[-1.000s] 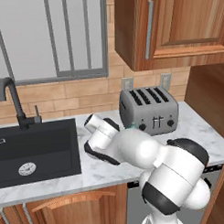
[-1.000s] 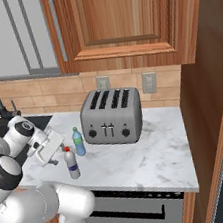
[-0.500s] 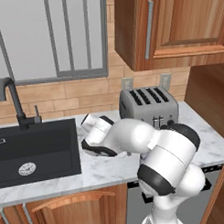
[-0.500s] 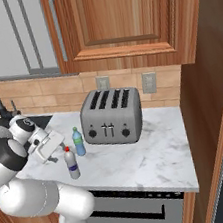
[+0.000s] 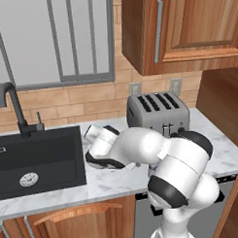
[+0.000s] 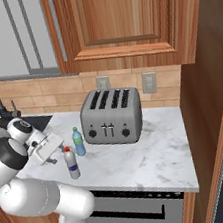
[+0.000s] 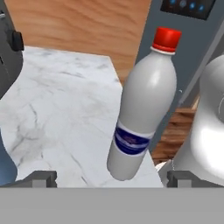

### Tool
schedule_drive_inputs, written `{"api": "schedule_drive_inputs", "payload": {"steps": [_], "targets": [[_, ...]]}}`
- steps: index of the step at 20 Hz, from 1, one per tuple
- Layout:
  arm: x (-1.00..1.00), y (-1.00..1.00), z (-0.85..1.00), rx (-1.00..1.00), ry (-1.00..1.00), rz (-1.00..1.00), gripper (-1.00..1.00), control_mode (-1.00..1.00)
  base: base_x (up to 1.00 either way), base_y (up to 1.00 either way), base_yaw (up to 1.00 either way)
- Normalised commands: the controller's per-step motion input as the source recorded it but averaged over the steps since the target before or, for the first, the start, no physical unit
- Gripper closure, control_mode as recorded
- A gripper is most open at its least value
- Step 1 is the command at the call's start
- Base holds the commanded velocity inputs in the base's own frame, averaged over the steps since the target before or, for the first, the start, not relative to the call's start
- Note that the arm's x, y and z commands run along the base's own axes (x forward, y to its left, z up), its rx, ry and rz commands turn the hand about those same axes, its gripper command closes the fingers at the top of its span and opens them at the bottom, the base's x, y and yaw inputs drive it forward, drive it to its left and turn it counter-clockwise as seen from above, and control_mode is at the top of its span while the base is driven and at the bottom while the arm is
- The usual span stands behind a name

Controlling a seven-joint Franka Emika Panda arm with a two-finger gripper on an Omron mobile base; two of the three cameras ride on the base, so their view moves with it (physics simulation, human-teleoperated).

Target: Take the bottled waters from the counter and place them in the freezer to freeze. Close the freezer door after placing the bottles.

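Fingers [image 7: 43, 178] spread wide, level, facing red-capped bottle [image 7: 142, 109].

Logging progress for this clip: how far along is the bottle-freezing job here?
Nothing is done yet. Both bottles, the red-capped bottle and the green-capped bottle, stand on the counter. In hand: the open gripper is lined up on the red-capped one, not gripping. Left: carrying both to the freezer and closing its door.

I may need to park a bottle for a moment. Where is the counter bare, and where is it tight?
Bare marble counter runs from the toaster front to the right-hand wooden wall. It is crowded left of the toaster: the red-capped bottle, the green-capped bottle and the open pincer bunch up beside the sink.
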Motion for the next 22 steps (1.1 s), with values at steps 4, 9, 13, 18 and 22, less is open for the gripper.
{"api": "schedule_drive_inputs", "payload": {"steps": [4,9,13,18,22], "targets": [[-0.16,-0.1,0.0,-0.01,0.0,0.0,-1.0,-1.0,0.0,0.0,0.0],[0.0,-0.24,0.0,0.0,0.0,0.03,-1.0,-1.0,0.0,0.0,0.0],[0.02,-0.12,-0.08,0.0,0.0,0.11,-1.0,-1.0,0.0,0.0,0.0],[-0.05,-0.15,-0.04,0.0,0.0,0.06,-1.0,-1.0,0.0,0.0,0.0],[-0.25,-0.22,0.0,0.0,0.0,0.0,-1.0,-1.0,0.0,0.0,0.0]]}}
